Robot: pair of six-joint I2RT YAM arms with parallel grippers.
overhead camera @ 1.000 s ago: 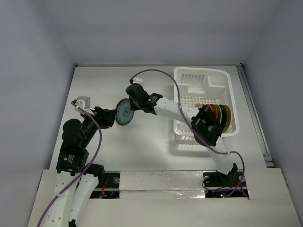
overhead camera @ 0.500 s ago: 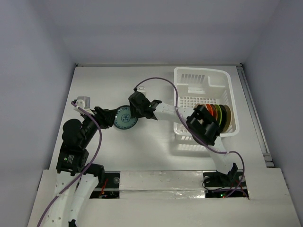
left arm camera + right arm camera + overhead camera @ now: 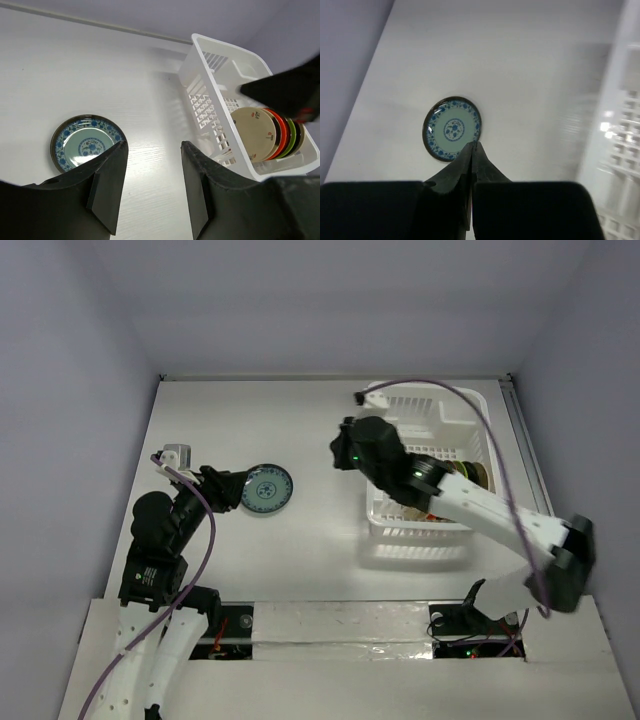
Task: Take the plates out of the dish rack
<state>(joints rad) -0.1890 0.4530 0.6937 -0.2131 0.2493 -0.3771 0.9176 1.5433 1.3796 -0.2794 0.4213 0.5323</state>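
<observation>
A grey-teal plate (image 3: 267, 489) with a blue pattern lies flat on the table; it also shows in the left wrist view (image 3: 84, 144) and the right wrist view (image 3: 452, 128). The white dish rack (image 3: 480, 405) holds several plates standing on edge: tan (image 3: 252, 132), red (image 3: 280, 131), lime green (image 3: 291, 136). In the top view they (image 3: 478, 476) are mostly hidden by my right arm. My right gripper (image 3: 342, 452) is shut and empty, raised between the lying plate and the rack (image 3: 626, 100). My left gripper (image 3: 226, 488) is open and empty, just left of the lying plate.
The rack (image 3: 225, 46) sits at the table's right side near a metal rail (image 3: 535, 480). Grey walls close in the table on three sides. My right arm's elbow (image 3: 568, 562) reaches out past the rack's near right corner.
My right gripper has let go of the grey-teal plate, which now lies flat on the table, and has swung up and right toward the rack. The left arm has not moved.
</observation>
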